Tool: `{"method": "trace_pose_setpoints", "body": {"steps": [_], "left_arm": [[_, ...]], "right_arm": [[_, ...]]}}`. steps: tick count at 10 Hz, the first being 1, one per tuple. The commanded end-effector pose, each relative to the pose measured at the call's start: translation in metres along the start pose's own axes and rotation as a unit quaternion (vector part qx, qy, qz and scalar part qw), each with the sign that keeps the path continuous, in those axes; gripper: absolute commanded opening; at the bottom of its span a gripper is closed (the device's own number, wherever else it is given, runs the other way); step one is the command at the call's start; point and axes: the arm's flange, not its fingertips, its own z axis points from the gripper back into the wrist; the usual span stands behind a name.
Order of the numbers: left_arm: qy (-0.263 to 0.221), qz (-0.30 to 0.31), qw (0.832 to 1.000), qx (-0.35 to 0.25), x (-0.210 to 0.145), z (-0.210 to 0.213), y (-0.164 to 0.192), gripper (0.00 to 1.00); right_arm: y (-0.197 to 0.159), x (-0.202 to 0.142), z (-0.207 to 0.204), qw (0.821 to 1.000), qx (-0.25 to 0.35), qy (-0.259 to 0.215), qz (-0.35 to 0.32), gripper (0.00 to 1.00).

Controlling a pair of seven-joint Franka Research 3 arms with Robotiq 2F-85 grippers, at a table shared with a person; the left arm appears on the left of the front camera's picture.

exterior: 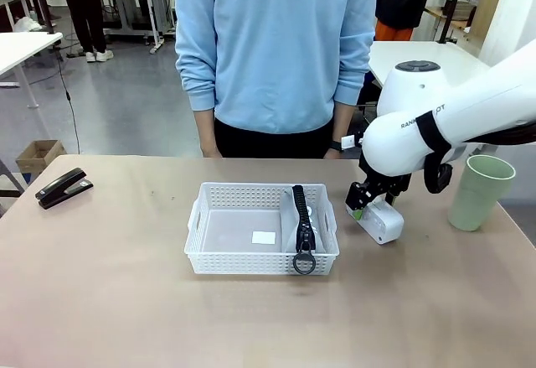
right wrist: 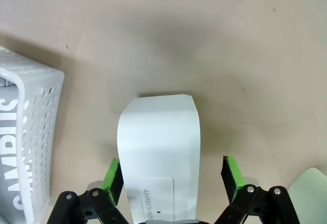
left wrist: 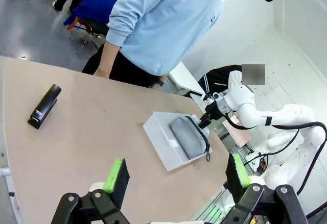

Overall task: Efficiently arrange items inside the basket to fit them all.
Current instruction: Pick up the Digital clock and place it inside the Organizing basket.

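Your right gripper [right wrist: 172,174] sits low over the small flat white box [right wrist: 158,132], which lies on the table just right of the basket [exterior: 251,194]. Its jaws stand open astride the box. One green pad is almost at the box's edge and the other has a clear gap, so nothing is clamped. The left gripper [left wrist: 176,175] hangs wide open above the table, holding nothing.

Hazards: if you close off-centre, expect the box to slide or twist on the tabletop before the grip sets. On the carry, the basket wall is close (mind the flared rim). The pale green cup [exterior: 479,192] stands near the right arm — a careless sweep could tip it.

Contents: the basket holds the grey pouch [exterior: 300,221], set along its right side with the ring pull [exterior: 304,261] draped over the front rim. Its left half looks free — likely room for the rest. The black stapler [exterior: 63,188] lies on the table well left of the basket. The cup is also outside.
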Motion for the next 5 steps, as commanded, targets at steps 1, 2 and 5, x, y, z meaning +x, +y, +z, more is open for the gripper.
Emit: {"method": "trace_pose_setpoints", "body": {"steps": [1,2,5], "left_arm": [[-0.008,-0.009,1.0,-0.007,0.0005,-0.0004,-0.0009,1.0],[-0.008,-0.009,1.0,-0.007,0.0005,-0.0004,-0.0009,1.0],[-0.008,-0.009,1.0,-0.007,0.0005,-0.0004,-0.0009,1.0]], "right_arm": [[-0.0006,0.002,-0.0058,1.0,-0.01,-0.001,0.003,1.0],[-0.0002,0.0008,-0.005,1.0,-0.012,-0.003,0.003,1.0],[0.0001,0.0,-0.0035,1.0,-0.015,0.0,0.008,1.0]]}}
